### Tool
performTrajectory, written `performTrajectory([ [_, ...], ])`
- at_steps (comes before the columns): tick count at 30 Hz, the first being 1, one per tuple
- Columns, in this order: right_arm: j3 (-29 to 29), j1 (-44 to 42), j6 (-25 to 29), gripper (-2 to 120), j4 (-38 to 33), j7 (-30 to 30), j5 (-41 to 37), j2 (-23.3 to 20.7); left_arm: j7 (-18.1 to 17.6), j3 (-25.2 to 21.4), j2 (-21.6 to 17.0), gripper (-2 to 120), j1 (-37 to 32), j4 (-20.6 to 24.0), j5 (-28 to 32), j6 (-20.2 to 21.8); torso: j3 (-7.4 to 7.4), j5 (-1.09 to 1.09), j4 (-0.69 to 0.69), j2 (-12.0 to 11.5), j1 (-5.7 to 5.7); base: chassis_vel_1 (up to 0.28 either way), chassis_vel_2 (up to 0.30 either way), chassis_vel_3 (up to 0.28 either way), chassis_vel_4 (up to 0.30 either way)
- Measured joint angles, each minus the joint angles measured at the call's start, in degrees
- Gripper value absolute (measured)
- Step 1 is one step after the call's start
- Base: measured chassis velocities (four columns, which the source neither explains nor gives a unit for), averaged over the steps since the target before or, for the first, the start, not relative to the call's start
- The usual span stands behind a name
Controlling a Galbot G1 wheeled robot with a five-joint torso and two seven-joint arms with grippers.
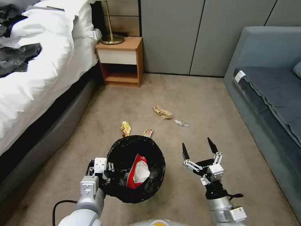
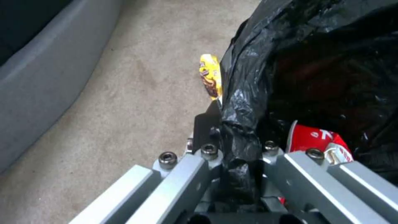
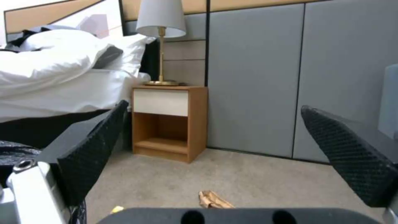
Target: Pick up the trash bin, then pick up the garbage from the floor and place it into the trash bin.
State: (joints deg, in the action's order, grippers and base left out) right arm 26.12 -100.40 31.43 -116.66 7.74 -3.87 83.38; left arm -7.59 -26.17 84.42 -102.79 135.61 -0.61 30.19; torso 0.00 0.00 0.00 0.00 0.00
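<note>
Left fingers: the left gripper [image 2: 232, 146] is closed on the rim of the trash bin [image 1: 135, 168], its fingers [image 2: 205, 124] pinching the folded black bag at the bin's left edge.
Right fingers: the right gripper [image 1: 199, 149] is spread wide and holds nothing; its black fingers [image 3: 93, 152] point forward over the carpet, to the right of the bin.
Trash bin: lined with crinkly black bag, held by the left gripper in front of the robot, between the two arms.
Inside the bin: a red-white wrapper [image 1: 137, 172] lies in the bag.
Yellow wrapper: a yellow snack wrapper [image 1: 125, 128] lies on the carpet just beyond the bin's far rim.
Second wrapper: another small wrapper [image 1: 147, 133] lies beside it, partly hidden by the bin's rim.
Brown paper: crumpled brown paper [image 1: 162, 111] lies farther out on the floor [image 1: 194, 94].
Foil piece: a small foil wrapper [image 1: 181, 123] lies near the brown paper, to its right.
Room: a bed [image 1: 37, 72] on the left, a wooden nightstand [image 1: 120, 61] with a lamp [image 3: 161, 37] ahead, a grey sofa [image 1: 266, 88] on the right.
</note>
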Motion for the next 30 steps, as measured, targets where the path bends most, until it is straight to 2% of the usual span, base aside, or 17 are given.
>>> performTrajectory([
  [9,0.0,0.4,-0.6,100,-0.5,-0.2,-0.2,-0.1,0.0,0.0,0.0,1,0.1,0.0,0.0,0.0,0.00,0.00,0.00,0.0,0.00,0.018,0.023,0.017,0.019],
  [30,-0.1,0.8,-1.2,100,-0.6,-0.2,-0.3,-0.3,0.1,0.0,-0.1,1,0.3,0.0,0.0,0.0,0.00,0.00,0.00,0.0,0.00,0.094,0.094,0.101,0.095],
])
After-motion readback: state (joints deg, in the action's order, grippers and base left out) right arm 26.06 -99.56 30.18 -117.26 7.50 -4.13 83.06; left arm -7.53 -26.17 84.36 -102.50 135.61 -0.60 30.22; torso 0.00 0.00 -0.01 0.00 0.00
